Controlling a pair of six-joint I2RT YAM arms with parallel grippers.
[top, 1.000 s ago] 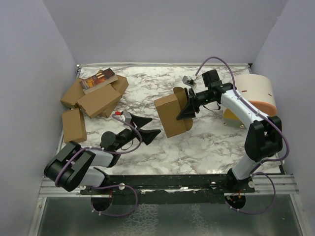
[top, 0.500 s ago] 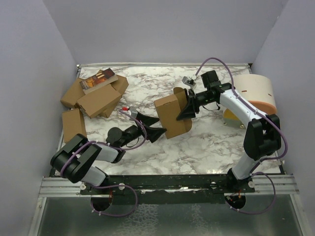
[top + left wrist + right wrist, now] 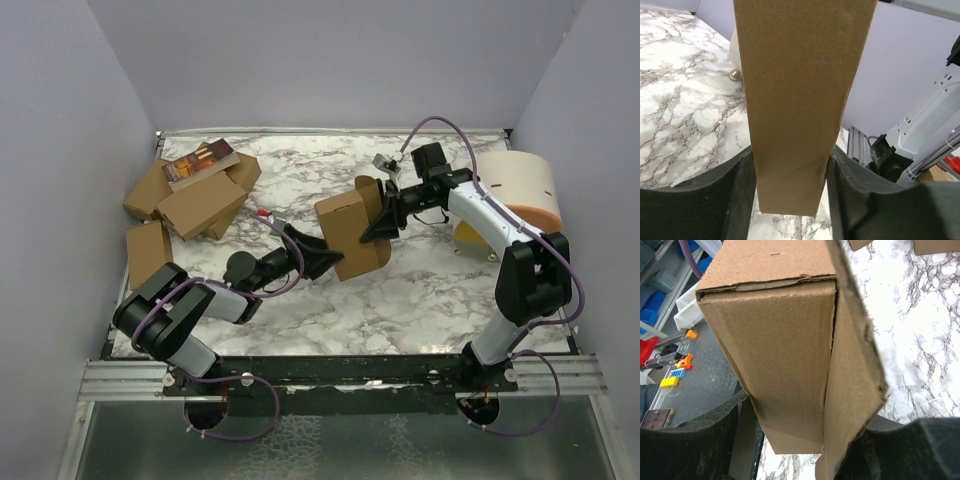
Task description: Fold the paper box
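Observation:
The paper box [image 3: 347,228] is a slim brown carton held above the marble table in the middle. My right gripper [image 3: 379,224] is shut on its right end. In the right wrist view the box [image 3: 785,335] sits between the jaws of the right gripper [image 3: 807,415], and a long side flap [image 3: 855,365] stands slightly loose. My left gripper [image 3: 321,257] has its jaws around the box's lower left edge. In the left wrist view the box [image 3: 800,95] fills the gap of the left gripper [image 3: 790,157], with both fingers [image 3: 742,190] against its sides.
A heap of similar brown cartons [image 3: 195,200] lies at the back left, with a dark printed book-like object [image 3: 200,162] on top. One more carton [image 3: 150,252] lies at the left edge. A large white cylinder with an orange rim [image 3: 520,185] stands at the right.
My left arm has reached right and up to the box, and its jaws have come in around the box's lower left edge. The right gripper has kept holding the box nearly still.

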